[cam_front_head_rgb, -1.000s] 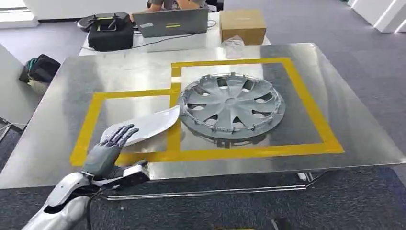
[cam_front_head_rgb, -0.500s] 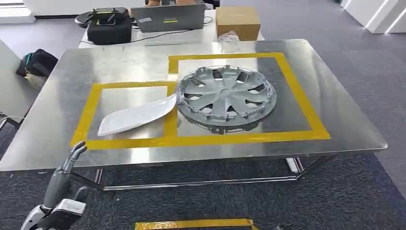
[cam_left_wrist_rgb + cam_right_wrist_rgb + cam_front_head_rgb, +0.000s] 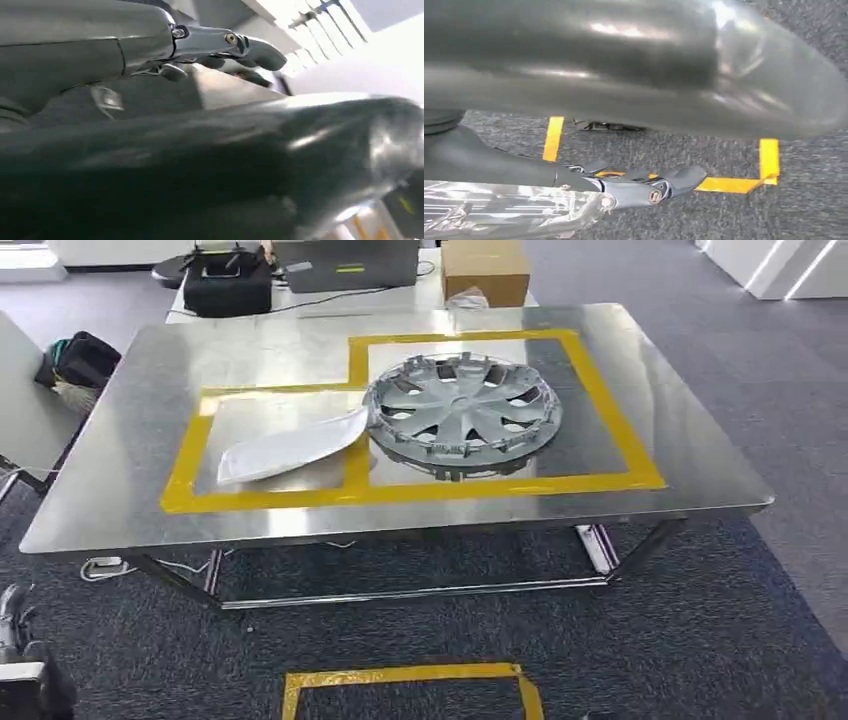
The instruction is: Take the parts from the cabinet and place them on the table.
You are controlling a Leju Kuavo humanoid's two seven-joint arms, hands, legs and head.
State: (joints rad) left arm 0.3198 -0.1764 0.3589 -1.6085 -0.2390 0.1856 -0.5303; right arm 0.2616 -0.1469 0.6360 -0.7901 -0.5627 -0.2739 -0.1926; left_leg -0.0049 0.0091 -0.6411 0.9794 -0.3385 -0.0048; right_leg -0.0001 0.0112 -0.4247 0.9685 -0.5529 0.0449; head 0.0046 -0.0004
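Observation:
A grey wheel cover [image 3: 462,413] lies in the right taped square on the steel table [image 3: 680,455]. Beside it, a white curved panel [image 3: 292,447] rests in the left taped square, its tip touching the wheel cover. My left hand [image 3: 12,625] hangs low at the bottom left, well away from the table. In the left wrist view, the left hand [image 3: 220,47] has its fingers stretched out and holds nothing. My right hand [image 3: 644,185] hangs over the carpet, fingers straight and empty.
Yellow tape marks a box on the carpet [image 3: 410,680] in front of the table. Behind the table, a second desk carries a laptop [image 3: 345,265], a black bag [image 3: 228,285] and a cardboard box [image 3: 485,270]. A dark backpack [image 3: 78,358] sits at the left.
My left hand let go of the white panel and dropped to my side. The whole view pulled back from the table, so the camera moved; both parts stayed put.

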